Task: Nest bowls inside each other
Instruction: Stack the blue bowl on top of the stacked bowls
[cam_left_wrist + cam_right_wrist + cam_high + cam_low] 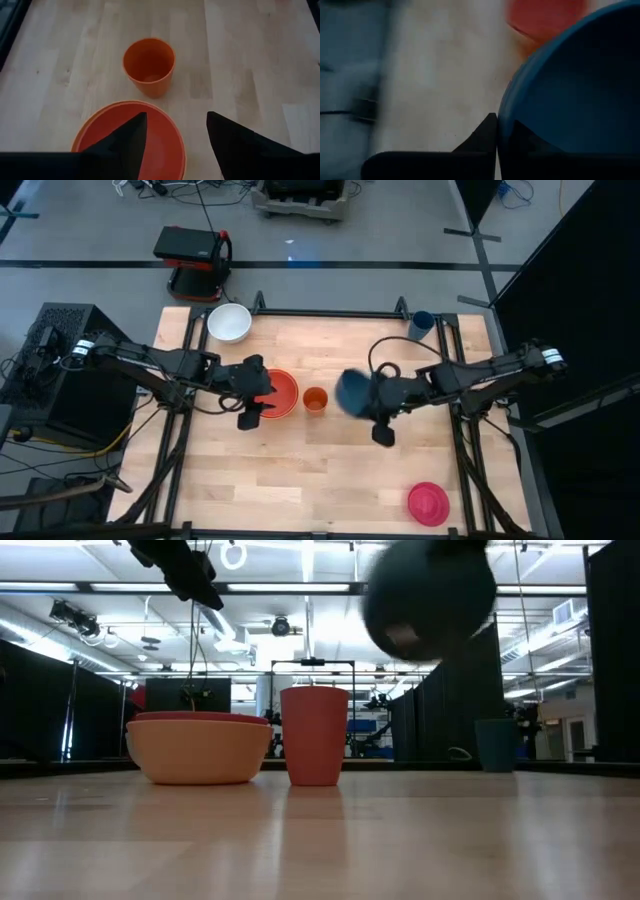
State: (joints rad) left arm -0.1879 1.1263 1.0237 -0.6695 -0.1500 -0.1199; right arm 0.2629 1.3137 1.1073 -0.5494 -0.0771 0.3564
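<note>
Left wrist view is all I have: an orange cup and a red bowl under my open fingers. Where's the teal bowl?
Observer: The right gripper is shut on the teal-blue bowl's rim, holding it in the air right of the orange cup.
Operator: Is the red bowl sitting alone?
Observer: No. The low view shows the red bowl nested inside an orange bowl.
Operator: What's left on the table to collect?
Observer: A white bowl at the far left corner and a magenta-pink bowl right side up near the front right edge.
</note>
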